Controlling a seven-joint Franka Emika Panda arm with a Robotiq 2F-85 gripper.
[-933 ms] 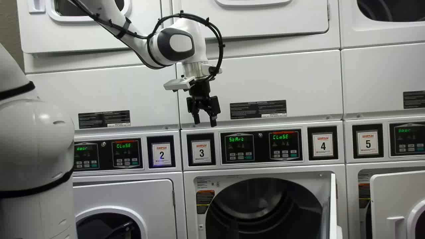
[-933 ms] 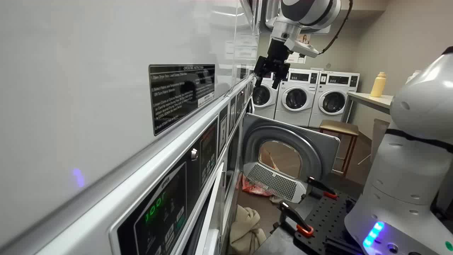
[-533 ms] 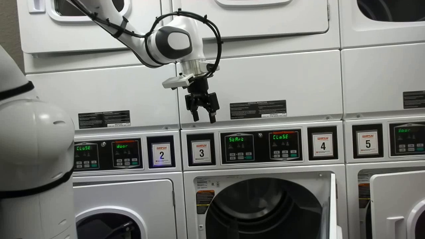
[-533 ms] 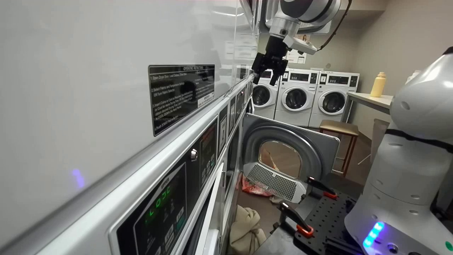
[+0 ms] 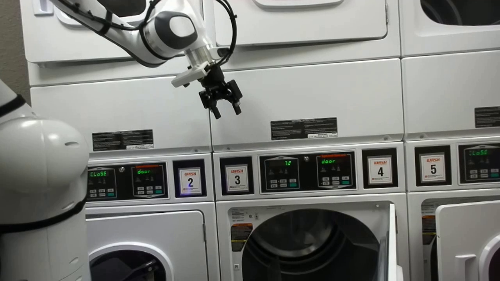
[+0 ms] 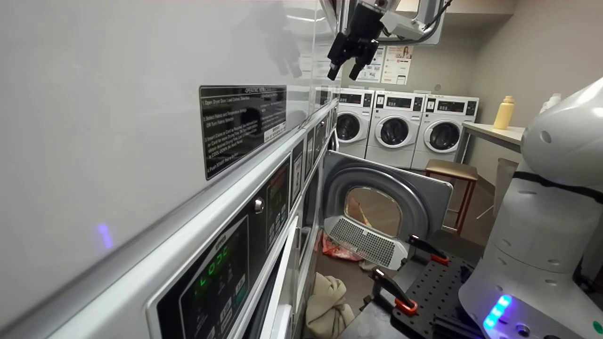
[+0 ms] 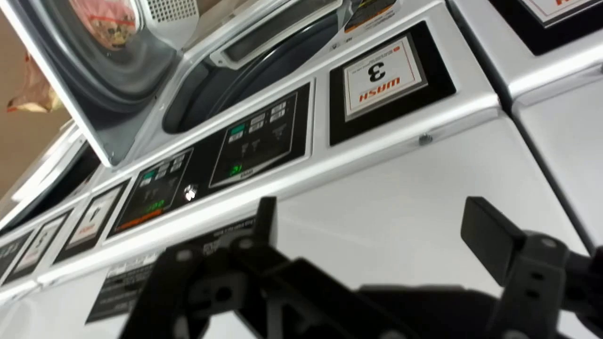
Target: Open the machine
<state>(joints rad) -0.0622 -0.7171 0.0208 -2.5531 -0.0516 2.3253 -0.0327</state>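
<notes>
Though aslant (fingers (image 7: 487,230) apart), tool (image 5: 227,112) near white machine (image 5: 308,93)

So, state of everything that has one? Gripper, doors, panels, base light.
Gripper: open, in the air
Upper centre door: can't tell whether shut or ajar
Upper left door: can't tell either
Lower left door: ajar
Lower centre door: swung wide open
Lower right door: open
Round doors at back: look shut
Left panel: lit, CLOSE and door
Centre panel: lit, 72 and door
Right panel: lit, CLOSE
Base light: lit blue
</notes>
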